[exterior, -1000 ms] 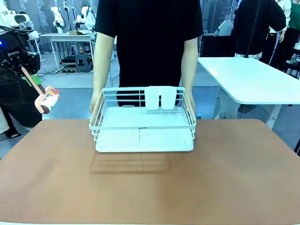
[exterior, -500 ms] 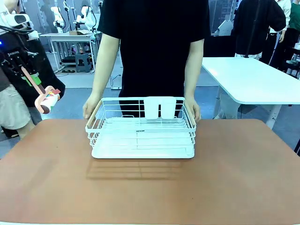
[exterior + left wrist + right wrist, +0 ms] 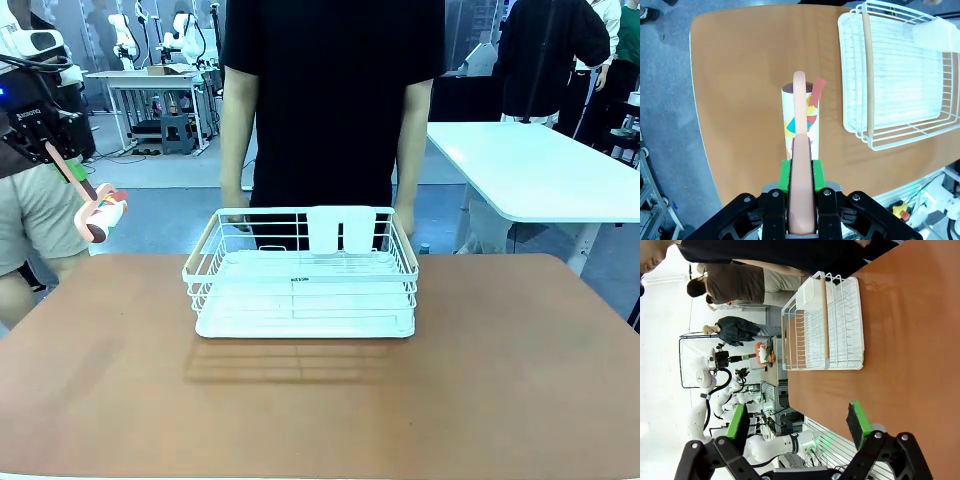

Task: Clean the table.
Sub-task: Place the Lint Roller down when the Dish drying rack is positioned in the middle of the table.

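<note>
The reddish-brown table (image 3: pixel 500 380) spans the front view. My left gripper (image 3: pixel 70 170) hangs beyond the table's far left corner, shut on the pink handle of a lint roller (image 3: pixel 104 214) whose white head carries coloured patches. In the left wrist view my left gripper (image 3: pixel 801 171) clamps that handle between green pads, and the lint roller (image 3: pixel 801 117) points down over the table (image 3: pixel 740 75). My right gripper (image 3: pixel 796 422) stands open above the table (image 3: pixel 905 360), nothing between its fingers.
A white wire dish rack (image 3: pixel 300 275) stands on the table's far middle; it also shows as the dish rack (image 3: pixel 900 75) and the dish rack (image 3: pixel 825 325). A person (image 3: pixel 330 100) stands right behind it. A white-topped table (image 3: pixel 540 165) is at the far right.
The person set the dish rack down slightly nearer and to the left, then took both hands off it. My left gripper with the lint roller has barely moved.
</note>
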You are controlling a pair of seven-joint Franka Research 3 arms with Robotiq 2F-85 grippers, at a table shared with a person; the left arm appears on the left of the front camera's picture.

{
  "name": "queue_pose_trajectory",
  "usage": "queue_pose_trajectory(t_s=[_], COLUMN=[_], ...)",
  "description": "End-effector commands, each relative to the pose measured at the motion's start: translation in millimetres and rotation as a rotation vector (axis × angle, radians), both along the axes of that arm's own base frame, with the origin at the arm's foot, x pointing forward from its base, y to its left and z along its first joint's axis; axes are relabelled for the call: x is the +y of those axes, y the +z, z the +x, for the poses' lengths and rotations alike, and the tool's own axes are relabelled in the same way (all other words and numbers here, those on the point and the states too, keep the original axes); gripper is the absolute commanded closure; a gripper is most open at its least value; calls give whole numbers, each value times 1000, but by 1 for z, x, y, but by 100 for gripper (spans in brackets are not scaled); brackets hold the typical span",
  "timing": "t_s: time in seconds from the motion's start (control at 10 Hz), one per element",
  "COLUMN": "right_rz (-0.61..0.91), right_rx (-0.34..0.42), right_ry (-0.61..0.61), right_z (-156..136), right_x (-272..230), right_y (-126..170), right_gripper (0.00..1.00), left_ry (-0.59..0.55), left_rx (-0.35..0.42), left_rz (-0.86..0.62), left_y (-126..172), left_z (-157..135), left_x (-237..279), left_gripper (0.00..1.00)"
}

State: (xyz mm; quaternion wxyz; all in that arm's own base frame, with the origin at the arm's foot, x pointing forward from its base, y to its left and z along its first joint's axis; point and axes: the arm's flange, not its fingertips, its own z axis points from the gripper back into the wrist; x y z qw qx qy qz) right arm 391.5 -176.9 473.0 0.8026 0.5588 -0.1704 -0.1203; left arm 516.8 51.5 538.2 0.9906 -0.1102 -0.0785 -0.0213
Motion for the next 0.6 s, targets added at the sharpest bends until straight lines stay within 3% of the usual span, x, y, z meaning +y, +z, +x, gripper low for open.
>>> queue_pose_trajectory(t_s=[0.0,0.5], right_rz=[6,6], right_rx=[-10,-10], right_ry=[8,8], right_z=[-1,-1], right_x=[1,1], right_y=[2,2], right_gripper=[0,0], left_ry=[-3,-3], left_rx=[-1,-1], left_rz=[12,12], left_y=[5,5], left_z=[-3,-3], left_x=[2,2], left_gripper=[79,79])
